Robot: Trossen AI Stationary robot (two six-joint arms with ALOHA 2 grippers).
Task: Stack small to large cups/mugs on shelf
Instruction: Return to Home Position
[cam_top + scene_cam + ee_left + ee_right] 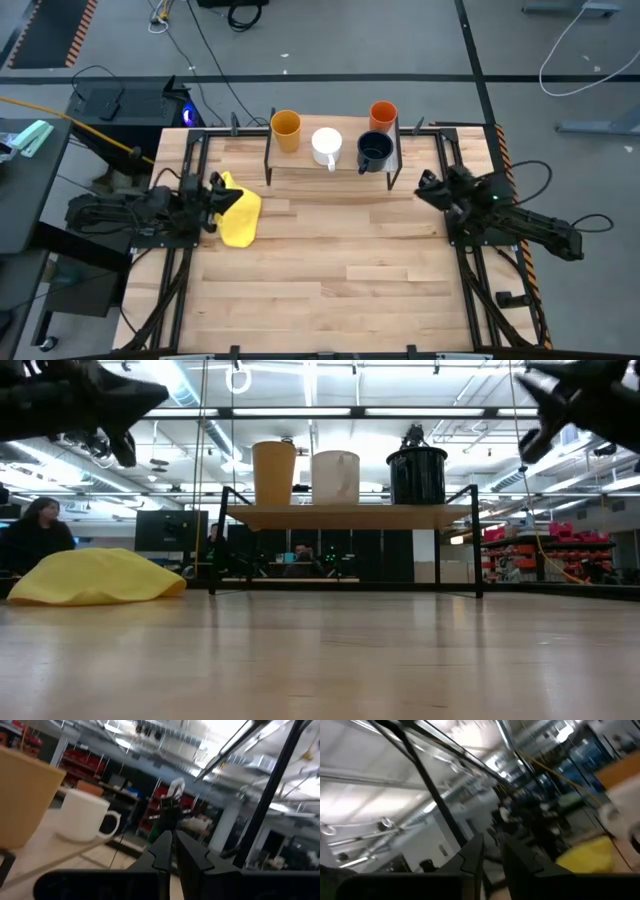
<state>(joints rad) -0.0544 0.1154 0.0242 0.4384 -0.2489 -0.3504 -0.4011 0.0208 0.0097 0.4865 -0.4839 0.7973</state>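
**A:** When you look along the left gripper (173,842), how do its fingers stand?

**B:** Pressed together, nothing between them. From above, that gripper (218,195) sits at the left side of the table (330,270), over the edge of the yellow cloth (241,216). The low view shows it raised well clear of the wood, with the cloth (95,577) lying crumpled beneath.

**A:** And the right gripper (493,847)?

**B:** A narrow gap shows between its fingers, and it carries nothing. It hangs high at the table's right side (426,187), apart from the shelf (300,162).

**A:** Where are the cups?

**B:** All four are on the shelf (350,516). The yellow-orange cup (286,128) is at the left end and the white mug (327,145) is beside it. The dark mug (374,150) stands to the right of the white mug. The orange-red cup (383,114) stands just behind the dark mug, at the far right corner.

**A:** Does the level camera show them all?

**B:** It shows three upright in a row: yellow-orange cup (274,473), white mug (335,477), dark mug (417,476). The orange-red one is hidden behind the dark mug
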